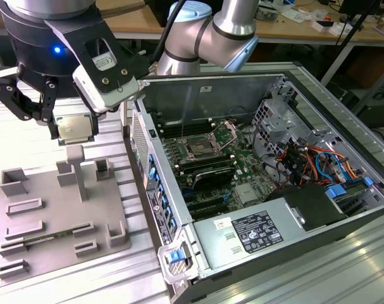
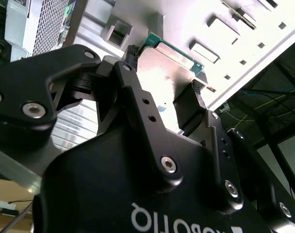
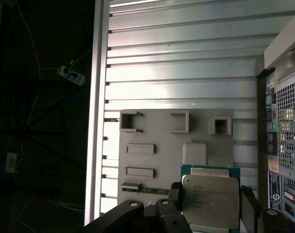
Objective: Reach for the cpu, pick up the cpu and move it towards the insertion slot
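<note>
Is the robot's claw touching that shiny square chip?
Touching. In the first wrist view, the gripper clamps the cpu from both sides, with no gap at either finger.

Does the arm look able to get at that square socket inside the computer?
Probably yes. The case lies open on top, nothing seems to cover the insertion slot, and the jaws, holding the cpu, hang outside its wall.

cpu [image 1: 73, 128] over tray [image 1: 49, 212], insertion slot [image 1: 198, 150] in case [image 1: 198, 95]

Strong glare on the ribbed table [image 3: 186, 73]; its surroundings fall dark
</note>
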You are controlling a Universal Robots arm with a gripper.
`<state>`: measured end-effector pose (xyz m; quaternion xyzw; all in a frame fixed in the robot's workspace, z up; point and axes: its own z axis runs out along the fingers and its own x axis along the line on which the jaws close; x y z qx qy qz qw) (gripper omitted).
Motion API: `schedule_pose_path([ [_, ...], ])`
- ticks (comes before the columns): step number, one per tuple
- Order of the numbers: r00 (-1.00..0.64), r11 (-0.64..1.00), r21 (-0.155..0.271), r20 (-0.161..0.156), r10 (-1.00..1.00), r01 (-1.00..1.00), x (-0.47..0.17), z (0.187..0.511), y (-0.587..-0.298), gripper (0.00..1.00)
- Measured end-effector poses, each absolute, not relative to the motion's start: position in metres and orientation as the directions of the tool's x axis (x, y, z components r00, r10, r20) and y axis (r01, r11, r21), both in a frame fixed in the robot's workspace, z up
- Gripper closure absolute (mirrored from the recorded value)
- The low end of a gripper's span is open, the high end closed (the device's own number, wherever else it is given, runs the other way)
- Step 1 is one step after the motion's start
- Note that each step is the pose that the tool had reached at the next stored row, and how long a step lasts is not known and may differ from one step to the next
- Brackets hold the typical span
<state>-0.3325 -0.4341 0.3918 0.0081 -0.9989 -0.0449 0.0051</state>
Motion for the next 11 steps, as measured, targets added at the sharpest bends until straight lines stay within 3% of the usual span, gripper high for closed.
schedule_pose_path([
  [11, -1.000, 0.996, 0.090, 0.010, -0.017, -0.016, -0.3260, 0.3918, -0.4341, 0.45],
])
